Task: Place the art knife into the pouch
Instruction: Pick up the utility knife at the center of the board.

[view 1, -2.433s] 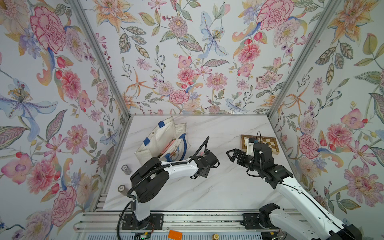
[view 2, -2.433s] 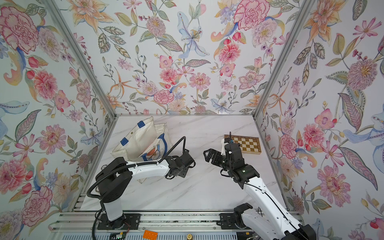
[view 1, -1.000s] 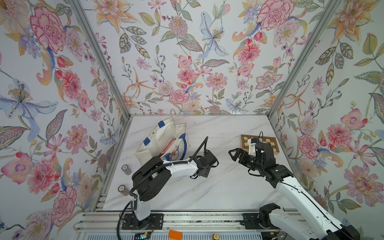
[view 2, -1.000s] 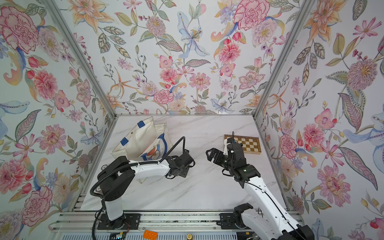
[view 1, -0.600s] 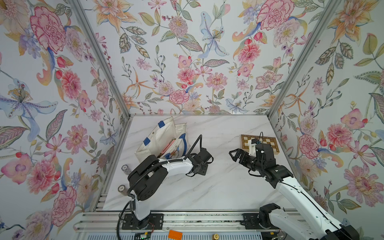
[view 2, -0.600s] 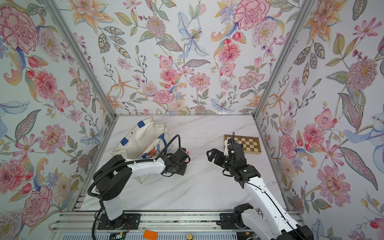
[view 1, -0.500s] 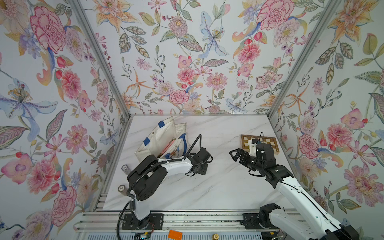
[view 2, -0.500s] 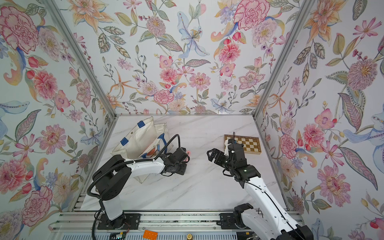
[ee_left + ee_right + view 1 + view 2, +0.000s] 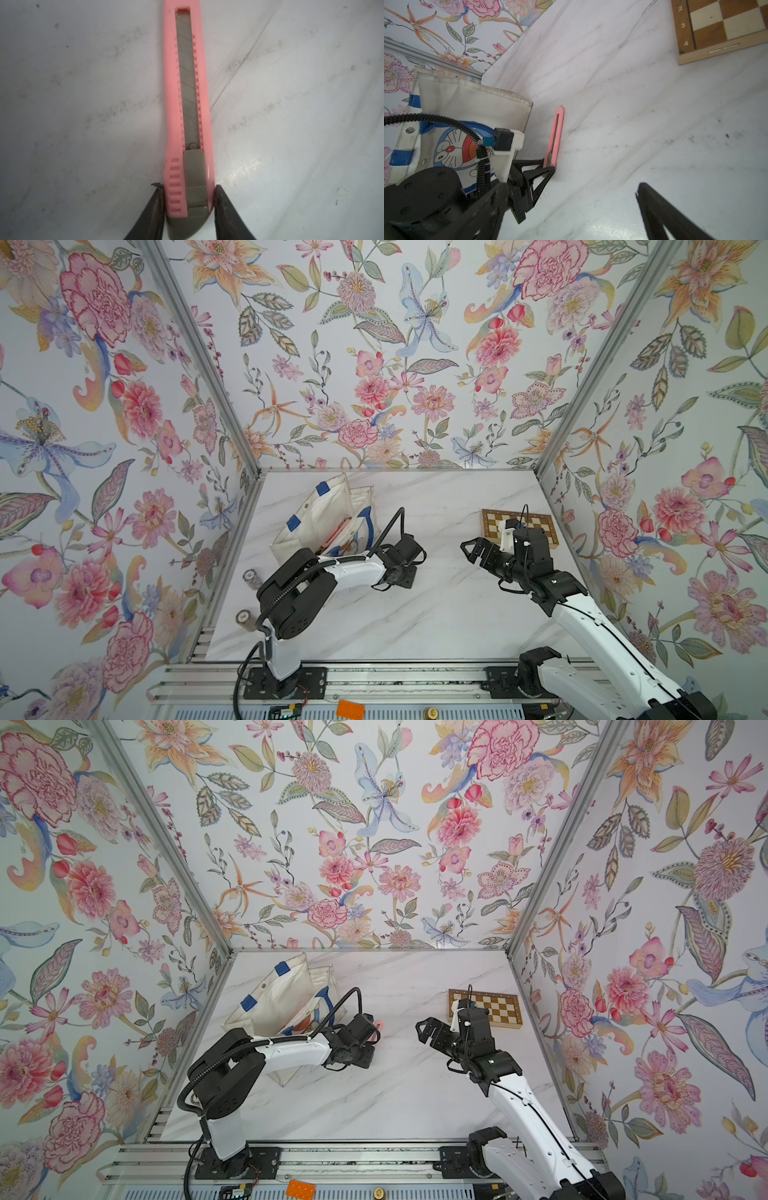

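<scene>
The pink art knife [image 9: 188, 104] has a grey slider and lies lengthwise ahead of my left gripper [image 9: 189, 199]. The gripper is closing on the knife's grey rear end, one black finger [image 9: 155, 209] on each side. In the right wrist view the knife [image 9: 557, 135] is on the marble, just beside the pouch [image 9: 467, 104]. The pouch [image 9: 320, 514] is an off-white canvas bag with blue handles, lying at the back left with its mouth towards the left gripper [image 9: 409, 547]. In a top view only the knife's pink tip [image 9: 377, 1029] shows. My right gripper [image 9: 471, 549] hangs open and empty to the right.
A wooden chessboard [image 9: 519, 526] lies at the back right, behind the right arm. Two small cylinders [image 9: 251, 576] [image 9: 244, 618] stand by the table's left edge. Something pink [image 9: 338, 533] shows inside the pouch's mouth. Floral walls close in three sides.
My left gripper has shifted a little to the left and down, to the knife. The right arm has hardly moved.
</scene>
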Controlling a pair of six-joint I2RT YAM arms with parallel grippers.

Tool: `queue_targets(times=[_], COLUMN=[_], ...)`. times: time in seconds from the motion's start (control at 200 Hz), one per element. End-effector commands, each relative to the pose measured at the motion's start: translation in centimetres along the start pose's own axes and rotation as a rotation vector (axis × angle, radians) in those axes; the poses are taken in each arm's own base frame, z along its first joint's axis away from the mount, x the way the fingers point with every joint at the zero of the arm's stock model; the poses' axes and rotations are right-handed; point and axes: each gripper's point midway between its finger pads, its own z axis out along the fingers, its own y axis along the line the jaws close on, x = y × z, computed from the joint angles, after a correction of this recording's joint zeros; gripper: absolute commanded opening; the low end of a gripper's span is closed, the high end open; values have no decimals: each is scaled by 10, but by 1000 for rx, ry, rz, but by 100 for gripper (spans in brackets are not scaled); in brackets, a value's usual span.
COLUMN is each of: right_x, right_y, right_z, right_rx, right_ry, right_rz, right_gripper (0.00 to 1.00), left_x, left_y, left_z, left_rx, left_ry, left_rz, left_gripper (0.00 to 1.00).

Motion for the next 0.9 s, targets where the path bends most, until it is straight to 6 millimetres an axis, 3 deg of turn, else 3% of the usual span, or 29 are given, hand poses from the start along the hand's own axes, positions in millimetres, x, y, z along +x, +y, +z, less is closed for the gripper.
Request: queue_targets(times=[0.0, 0.205, 0.345, 0.896], right_x=[5, 4, 4, 2], right_y=[-3, -3, -3, 4], right_z=[-1, -2, -1, -2], right_rx=[-3, -4, -3, -32], right_ry=[9, 7, 12, 4], right_rz=[6, 2, 2, 10], right_gripper=[99, 99, 99, 99], left_x=[49, 52, 43, -27], left_y=[30, 32, 29, 11], left_z=[22, 25, 18, -49], left_rx=[-115, -128, -119, -69], left_ry=[182, 190, 160, -40], left_rz=[5, -1, 0, 11], left_gripper=[36, 31, 28, 22])
